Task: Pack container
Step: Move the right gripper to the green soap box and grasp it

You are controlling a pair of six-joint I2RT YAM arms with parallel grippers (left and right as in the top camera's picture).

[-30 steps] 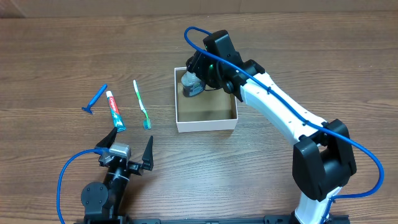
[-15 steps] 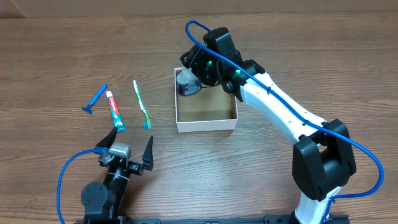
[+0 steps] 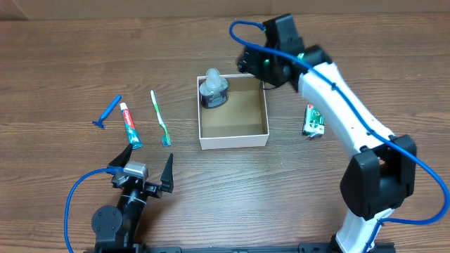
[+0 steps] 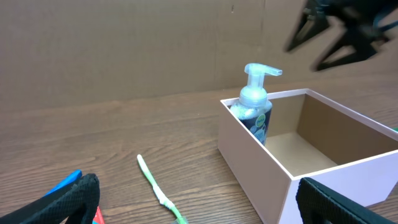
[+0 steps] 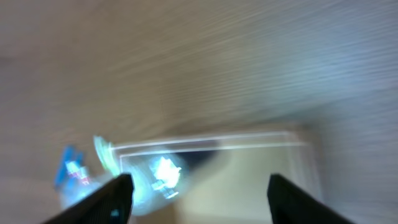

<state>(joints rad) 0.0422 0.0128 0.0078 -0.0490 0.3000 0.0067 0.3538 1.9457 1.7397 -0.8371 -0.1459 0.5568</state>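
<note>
The container (image 3: 233,142) is a square white box with a brown inside at the table's middle; it also shows in the left wrist view (image 4: 267,163) and, blurred, in the right wrist view (image 5: 292,142). A soap pump bottle (image 3: 213,90) stands upright in its far left corner (image 4: 254,107). My right gripper (image 3: 247,62) is open and empty, above the container's far right corner. My left gripper (image 3: 144,166) is open and empty near the front edge. A green toothbrush (image 3: 161,118), a toothpaste tube (image 3: 129,125) and a blue razor (image 3: 107,112) lie to the container's left.
A small green packet (image 3: 313,120) lies on the table right of the container, under my right arm. The right wrist view is motion-blurred.
My right gripper let go of the soap bottle, left it standing in the container's corner, and moved up and to the right. The left arm has not moved.
</note>
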